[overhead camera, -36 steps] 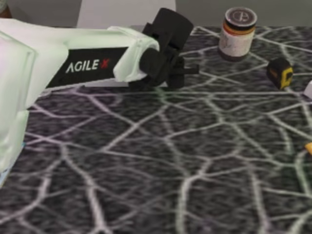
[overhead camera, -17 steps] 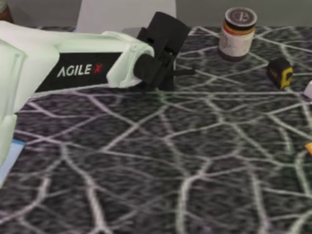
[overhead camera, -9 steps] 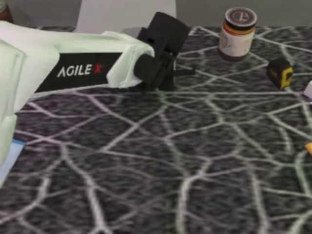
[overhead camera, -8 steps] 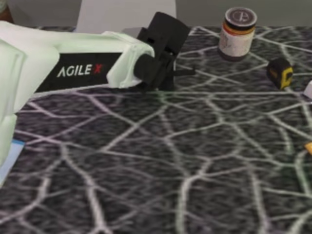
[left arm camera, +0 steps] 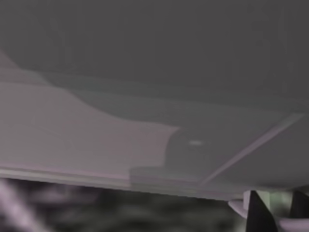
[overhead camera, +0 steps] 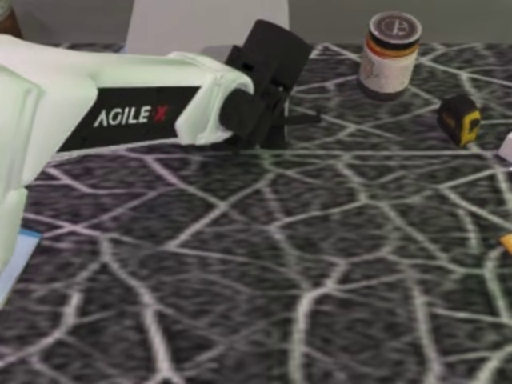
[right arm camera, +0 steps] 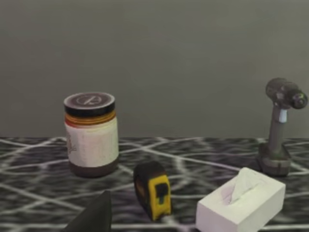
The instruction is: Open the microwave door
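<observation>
The left gripper (overhead camera: pixel 300 117), grip state unreadable, sits against the boxy pale-grey microwave (overhead camera: pixel 206 24); it risks slipping off the handle.

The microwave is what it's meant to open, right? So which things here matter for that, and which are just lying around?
For the job:
microwave, at the table's far edge
left claw, right in front of it

Lying about:
jar
tape measure
tissue box
drill
</observation>
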`<state>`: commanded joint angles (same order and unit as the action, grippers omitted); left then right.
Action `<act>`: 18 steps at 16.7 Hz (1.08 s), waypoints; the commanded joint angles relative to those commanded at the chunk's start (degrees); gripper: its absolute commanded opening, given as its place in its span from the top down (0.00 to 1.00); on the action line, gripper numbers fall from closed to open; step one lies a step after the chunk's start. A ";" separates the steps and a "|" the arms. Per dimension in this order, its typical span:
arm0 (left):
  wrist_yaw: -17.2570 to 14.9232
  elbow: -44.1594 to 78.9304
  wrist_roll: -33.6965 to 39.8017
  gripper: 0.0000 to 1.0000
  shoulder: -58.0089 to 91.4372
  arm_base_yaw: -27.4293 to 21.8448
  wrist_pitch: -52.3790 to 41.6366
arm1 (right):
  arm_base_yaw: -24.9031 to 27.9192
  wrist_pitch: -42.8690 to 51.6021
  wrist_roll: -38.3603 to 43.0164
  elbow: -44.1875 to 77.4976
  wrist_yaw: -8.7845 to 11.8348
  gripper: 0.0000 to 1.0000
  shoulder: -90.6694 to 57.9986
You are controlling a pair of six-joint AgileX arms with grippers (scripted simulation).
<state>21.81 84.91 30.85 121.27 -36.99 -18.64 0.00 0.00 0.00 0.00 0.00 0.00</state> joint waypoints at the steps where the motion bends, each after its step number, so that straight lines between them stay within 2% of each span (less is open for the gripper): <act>1: -0.17 -0.56 -0.44 1.00 -0.24 0.09 0.20 | 0.00 0.00 0.00 0.00 0.00 0.00 0.00; 6: -1.55 -3.77 -3.15 1.00 -2.73 0.60 2.57 | 0.00 0.00 0.00 0.00 0.00 0.00 0.00; 18: -1.61 -3.97 -3.29 1.00 -2.77 0.64 2.61 | 0.00 0.00 0.00 0.00 0.00 0.00 0.00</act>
<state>20.19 80.93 27.55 118.50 -36.35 -16.03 0.00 0.00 0.00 0.00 0.00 0.00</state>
